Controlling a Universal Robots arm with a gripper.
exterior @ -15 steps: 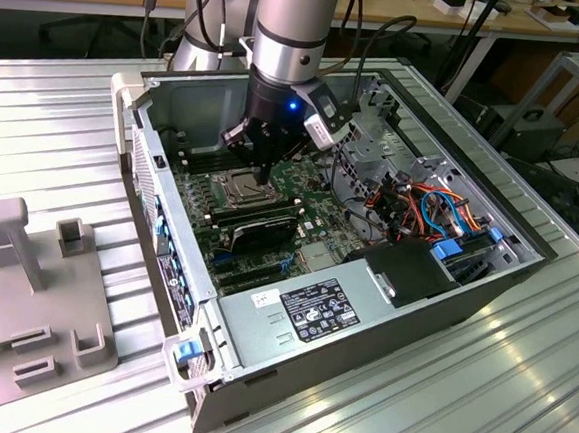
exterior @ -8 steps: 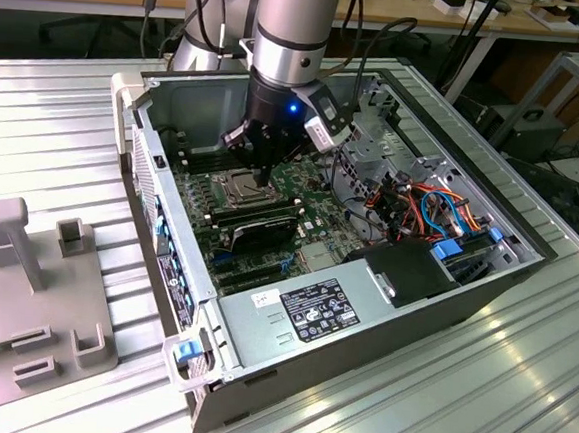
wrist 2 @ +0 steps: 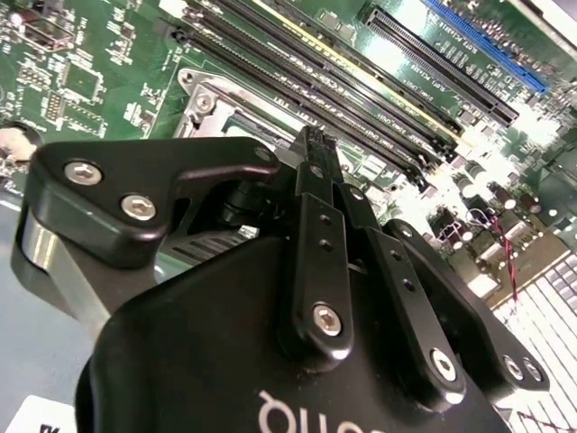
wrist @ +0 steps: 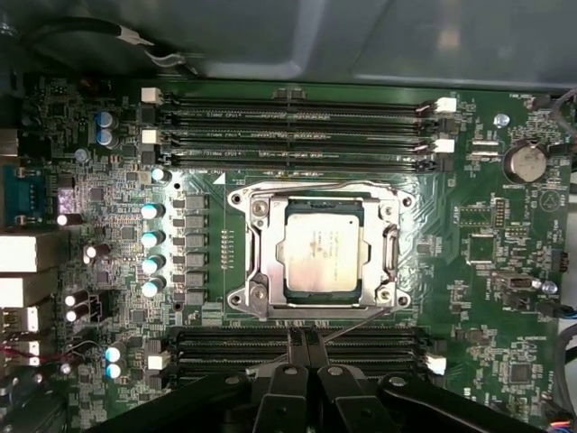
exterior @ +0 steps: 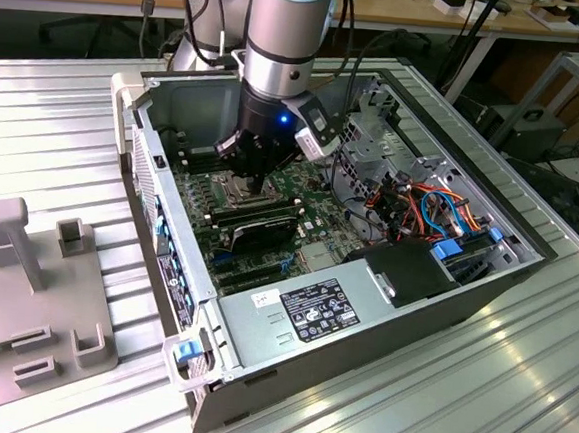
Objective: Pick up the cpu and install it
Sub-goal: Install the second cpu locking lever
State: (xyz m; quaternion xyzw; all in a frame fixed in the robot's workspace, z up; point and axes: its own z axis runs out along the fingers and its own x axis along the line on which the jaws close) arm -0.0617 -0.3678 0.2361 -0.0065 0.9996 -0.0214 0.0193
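The cpu [wrist: 323, 248], a flat square chip with a silver-grey top, lies inside the metal-framed socket [wrist: 245, 200] on the green motherboard [wrist: 505, 298]. In the first wrist view my gripper [wrist: 303, 337] is shut with nothing between its black fingers. Its tips are over the RAM slots beside the socket, apart from the chip. The second wrist view shows the same black fingers [wrist 2: 315, 180] pressed together above the board. In the exterior view the gripper [exterior: 258, 182] reaches down into the open computer case [exterior: 167, 237], just above the motherboard.
Long black RAM slots [wrist: 297, 115] run along both sides of the socket, and capacitors [wrist: 153, 236] stand near it. Case walls, a power supply [exterior: 312, 309] and a drive cage with coloured cables [exterior: 431, 203] surround the board. A grey fixture [exterior: 26, 246] sits on the exterior view's left.
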